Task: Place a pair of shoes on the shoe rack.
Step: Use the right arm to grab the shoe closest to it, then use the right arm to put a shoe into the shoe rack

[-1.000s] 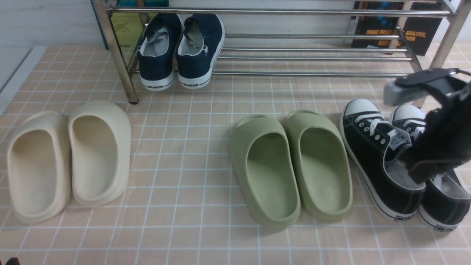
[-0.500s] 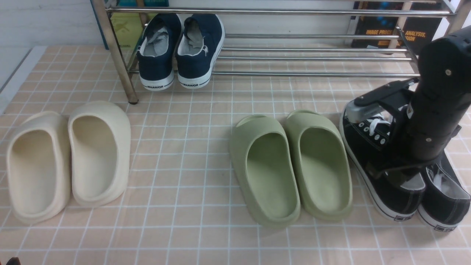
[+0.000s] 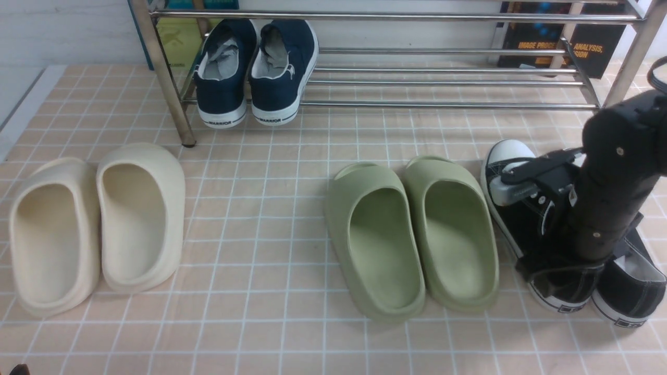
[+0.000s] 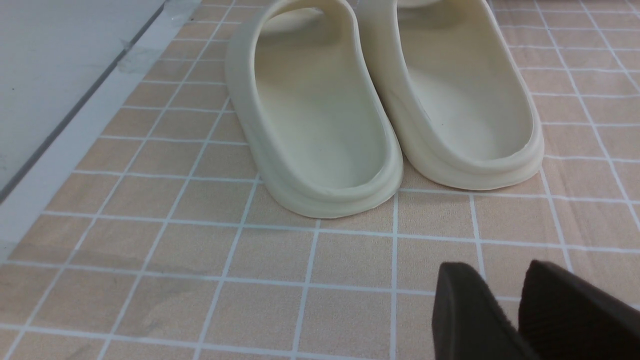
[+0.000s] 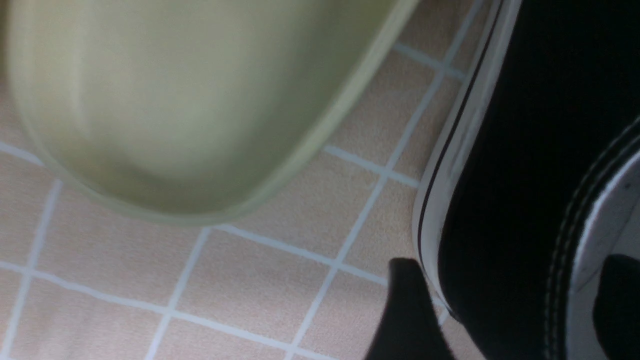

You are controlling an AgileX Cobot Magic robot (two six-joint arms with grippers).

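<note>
So far nothing is placed: both black sneakers (image 3: pixel 525 226) sit on the tiled floor (image 3: pixel 260 234) near its right edge, short of the shoe rack (image 3: pixel 443 104), with the right gripper (image 5: pixel 512 280) spread open astride one sneaker's side wall.

Right arm (image 3: pixel 607 208) blocks most of the black sneakers (image 3: pixel 508 153) in front view. Right wrist view blurred, green slipper (image 5: pixel 175 100) cropped. Left end effector (image 4: pixel 507 305): only fingertips in frame, rest cut off.
</note>
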